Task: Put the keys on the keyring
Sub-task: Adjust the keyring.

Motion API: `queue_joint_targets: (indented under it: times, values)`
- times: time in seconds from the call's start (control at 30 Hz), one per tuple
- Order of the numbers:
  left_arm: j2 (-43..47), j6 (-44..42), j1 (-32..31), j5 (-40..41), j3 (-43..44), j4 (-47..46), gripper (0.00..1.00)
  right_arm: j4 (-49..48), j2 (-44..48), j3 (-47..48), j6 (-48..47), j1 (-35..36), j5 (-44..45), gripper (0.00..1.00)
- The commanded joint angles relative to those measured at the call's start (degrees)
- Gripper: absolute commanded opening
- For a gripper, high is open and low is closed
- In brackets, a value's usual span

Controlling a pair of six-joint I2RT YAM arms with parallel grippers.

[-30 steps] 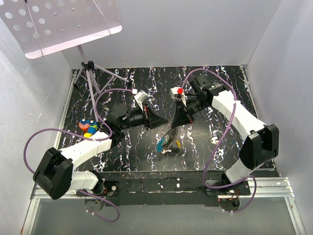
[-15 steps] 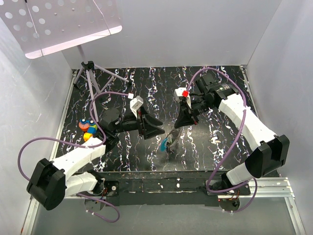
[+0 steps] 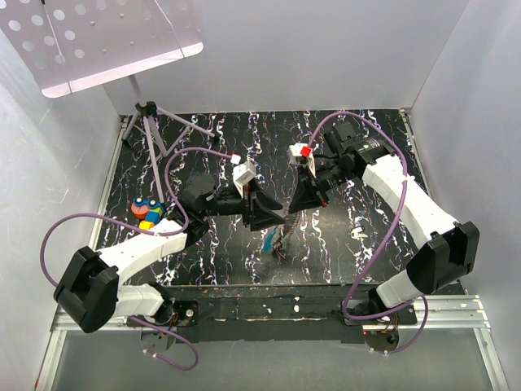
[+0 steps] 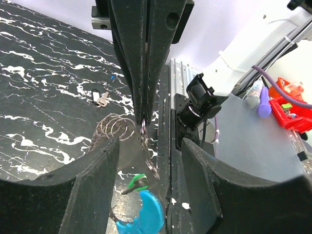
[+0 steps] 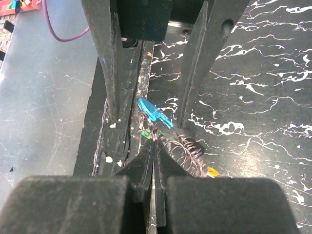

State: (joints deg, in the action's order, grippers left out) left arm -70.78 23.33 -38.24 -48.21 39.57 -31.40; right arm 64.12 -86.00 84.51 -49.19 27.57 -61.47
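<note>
left gripper [image 4: 150,146]: fingers spread wide and gripping nothing. One finger sits on each side of the right gripper's tips, with no contact visible.
keyring [image 5: 183,152]: thin wire coils pinched at the right gripper's tips. The rest of it sags just below them, inside the gap between the left fingers [image 4: 92,180]. Can't tell if the lower coils touch the table [image 3: 203,134].
blue key [image 4: 146,217]: on the ring, just under the right gripper's tips, nearest the left gripper.
green key [image 4: 139,181]: between the blue key and the pinch point.
yellow-orange key [image 5: 212,171]: at the far end of the coils, to one side of the right gripper's tips.
right gripper [image 5: 154,142]: fingers pressed together, clamping the keyring wire and pointing mostly sideways, tilted somewhat toward the table.
</note>
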Motion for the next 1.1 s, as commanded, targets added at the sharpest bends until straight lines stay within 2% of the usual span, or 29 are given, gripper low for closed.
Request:
queue_joint_targets:
  times: [0.0, 0.37, 0.57, 0.63, 0.67, 0.83, 1.0, 1.07]
  values:
    - [-0.67, -4.43, -1.13, 2.68, 3.84, 4.58, 0.50, -1.36, 0.13, 1.62, 1.20, 0.29, -3.04, 0.01]
    - [-4.45, -5.93, -2.45, 0.57, 6.83, 6.43, 0.37, -1.63, -0.22, 1.27, 2.17, 0.46, -3.30, 0.01]
    - [-5.59, -8.56, -2.98, -0.92, 8.24, 9.51, 0.17, -2.15, -0.31, 0.66, 3.04, 0.46, -2.95, 0.01]
    - [-6.03, -9.79, -2.89, -2.76, 8.77, 11.00, 0.03, -2.42, -0.22, 0.57, 3.48, 0.46, -2.95, 0.01]
    - [-6.12, -10.58, -2.89, -2.94, 9.29, 12.05, 0.00, -2.77, -0.22, 0.57, 4.01, 0.46, -2.95, 0.01]
    - [-4.81, -10.94, -2.81, -2.24, 7.63, 10.83, 0.00, -4.52, -0.49, 1.01, 8.05, 0.29, -3.21, 0.02]
    - [-2.08, -13.13, -2.37, -0.84, 5.69, 12.67, 0.00, -2.42, 0.21, 4.08, 9.37, -1.81, -5.58, 0.21]
    - [-1.12, -13.84, -1.58, -0.93, 5.17, 13.29, 0.00, -1.98, 1.00, 4.17, 9.29, -2.96, -5.85, 0.34]
